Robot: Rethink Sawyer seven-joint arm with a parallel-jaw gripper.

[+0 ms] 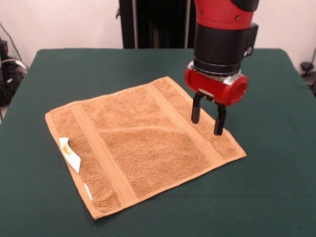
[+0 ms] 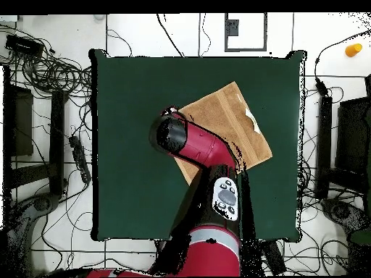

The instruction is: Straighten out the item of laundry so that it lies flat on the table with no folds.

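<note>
Although the small golden-orange terry hand towel [image 1: 143, 148] lay spread almost flat near the middle of the large dark green cloth-topped table [image 1: 276, 187], a shallow diagonal crease was noted across its central panel, running from the woven band on the tag side toward the band beneath the arm. The red and black gripper [image 1: 208, 117] hung over the towel's corner region at the picture's right in the front view, its two black fingers [image 1: 196, 109] apart and holding nothing, their tips just above or barely touching the pile; which of the two could not be determined. Nearly the whole towel, crease included, lay to the picture's left of the fingers, toward the small white tag [image 1: 70, 154] at the opposite edge. The towel sat turned diagonally to the table's sides, which the overhead view confirmed, though the arm hid much of it there. In the inspector's judgement, any smoothing stroke would need to run outward across the crease, away from the towel's centre
</note>
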